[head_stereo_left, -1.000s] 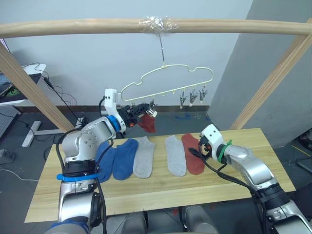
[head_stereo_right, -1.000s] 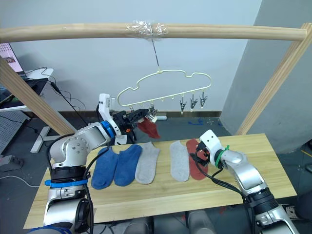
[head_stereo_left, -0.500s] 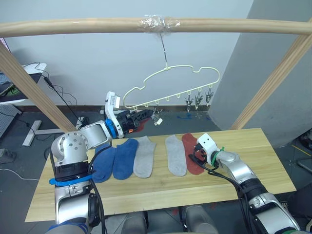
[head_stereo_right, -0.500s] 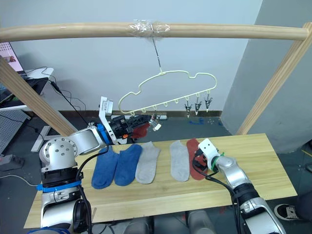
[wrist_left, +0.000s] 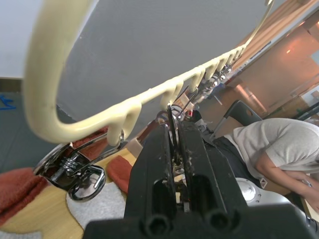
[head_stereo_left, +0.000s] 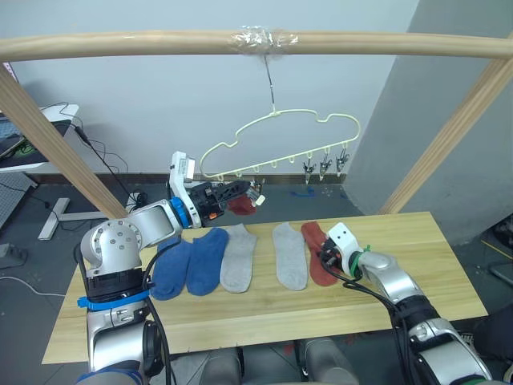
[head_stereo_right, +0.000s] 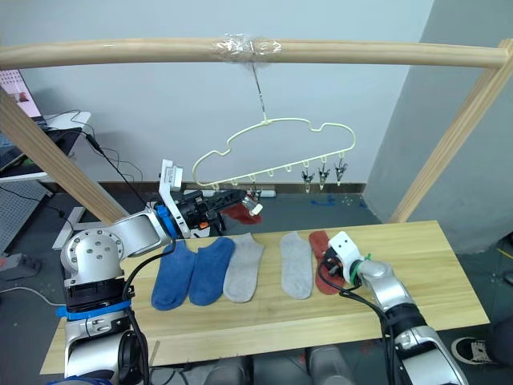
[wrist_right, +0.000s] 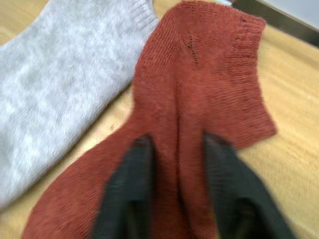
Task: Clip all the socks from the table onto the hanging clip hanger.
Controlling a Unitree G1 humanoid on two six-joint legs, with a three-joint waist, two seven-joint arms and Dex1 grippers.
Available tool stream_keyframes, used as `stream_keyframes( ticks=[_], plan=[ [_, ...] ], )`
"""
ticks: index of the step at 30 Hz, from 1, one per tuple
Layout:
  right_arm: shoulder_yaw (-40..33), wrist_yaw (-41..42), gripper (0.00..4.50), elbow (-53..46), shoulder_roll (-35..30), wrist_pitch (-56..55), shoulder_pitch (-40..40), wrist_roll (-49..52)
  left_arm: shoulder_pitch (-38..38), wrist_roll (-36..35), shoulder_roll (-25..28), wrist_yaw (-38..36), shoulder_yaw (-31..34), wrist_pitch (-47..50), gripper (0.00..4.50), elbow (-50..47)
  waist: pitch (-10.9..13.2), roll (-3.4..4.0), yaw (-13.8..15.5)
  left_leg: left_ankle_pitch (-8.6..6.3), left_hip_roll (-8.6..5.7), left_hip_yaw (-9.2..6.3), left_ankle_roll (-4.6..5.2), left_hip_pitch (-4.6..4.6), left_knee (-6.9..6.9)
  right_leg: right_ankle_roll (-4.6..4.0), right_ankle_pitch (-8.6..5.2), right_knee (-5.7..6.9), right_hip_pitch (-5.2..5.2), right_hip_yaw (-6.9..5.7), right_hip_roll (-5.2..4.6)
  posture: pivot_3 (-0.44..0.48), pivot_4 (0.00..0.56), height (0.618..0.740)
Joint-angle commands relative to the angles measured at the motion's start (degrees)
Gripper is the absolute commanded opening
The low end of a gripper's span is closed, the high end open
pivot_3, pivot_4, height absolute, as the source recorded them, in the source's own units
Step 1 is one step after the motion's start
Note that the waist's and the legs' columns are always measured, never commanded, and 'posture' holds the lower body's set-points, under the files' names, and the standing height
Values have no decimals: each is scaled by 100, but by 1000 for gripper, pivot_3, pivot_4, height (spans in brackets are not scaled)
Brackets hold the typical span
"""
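The pale yellow-green clip hanger (head_stereo_left: 276,120) hangs by its hook from the wooden pole. My left gripper (head_stereo_left: 240,191) is raised to its lower row and shut on a thin metal clip (wrist_left: 172,117). Beside it another clip (wrist_left: 75,167) carries a hanging rust-red sock (head_stereo_left: 240,205). On the table (head_stereo_left: 240,313) lie two blue socks (head_stereo_left: 188,263), two grey socks (head_stereo_left: 236,257) and a rust-red sock (head_stereo_left: 314,250) in a row. My right gripper (head_stereo_left: 323,258) is down on that rust-red sock (wrist_right: 199,74), its fingers (wrist_right: 134,189) pinching a ridge of the fabric.
Slanted wooden poles (head_stereo_left: 48,144) frame the table on both sides, under a horizontal pole (head_stereo_left: 120,42). Three bare clips (head_stereo_left: 325,166) hang at the hanger's right end. A person in a light shirt (wrist_left: 269,149) shows beyond the table in the left wrist view.
My right gripper's fingers are closing on the rust-red sock on the table. The left gripper keeps its hold at the hanger, which has swung a little.
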Motion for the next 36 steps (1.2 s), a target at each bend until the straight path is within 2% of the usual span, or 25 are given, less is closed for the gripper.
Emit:
stream_keyframes(
  ticks=[1, 6, 11, 14, 24, 28, 36],
  plan=[
    [58, 624, 7, -854, -490, 244, 600, 74, 116, -109, 59, -27, -1, -14, 0, -185, 0, 1, 40, 0, 0, 0, 0, -2, 0, 0, 0, -3, 0, 0, 0, -76, 148, 740],
    [62, 1321, 7, -2182, -1263, 110, 1384, 143, 203, -187, 50, -28, -29, -57, 0, -238, -1, 0, 69, -1, -1, 5, -1, -1, 3, 1, -1, -4, -2, 3, -1, -83, 145, 740],
    [-87, 1298, 7, -2448, -1384, -81, 1563, 183, 276, -111, 73, -121, -167, -249, 0, -237, -1, 0, 3, 0, 0, 9, -1, 7, 6, 1, 6, 3, -1, 7, 0, -96, 144, 740],
    [-157, 1335, 816, -2477, -1338, 55, 1582, 310, 275, -121, 63, -122, -229, -297, 0, -236, -1, 0, 5, 1, -1, 9, -1, 6, 8, 1, 6, 3, -1, 7, 0, -96, 146, 740],
    [-321, 1304, 4475, -2981, -1399, 452, 1620, 546, 285, -124, 182, -187, -301, -383, 0, -181, 0, 0, 24, 0, -1, 8, 0, -2, 6, 2, 5, -5, -4, 6, -1, -96, 151, 740],
    [-154, 1121, 4475, -2950, -1123, 700, 1421, 472, 292, -122, 180, -192, -338, -404, 0, -184, 0, 0, 20, 0, -1, 8, 0, 2, 8, 1, 6, 0, -3, 6, 0, -96, 152, 740],
    [255, 387, 4475, -1694, -625, 669, 1024, -222, 268, -125, 200, -189, -371, -429, 0, -169, 0, 0, 44, 0, -1, 8, 0, -3, 6, 1, 6, -6, -3, 6, -2, -93, 153, 740]
  ],
)
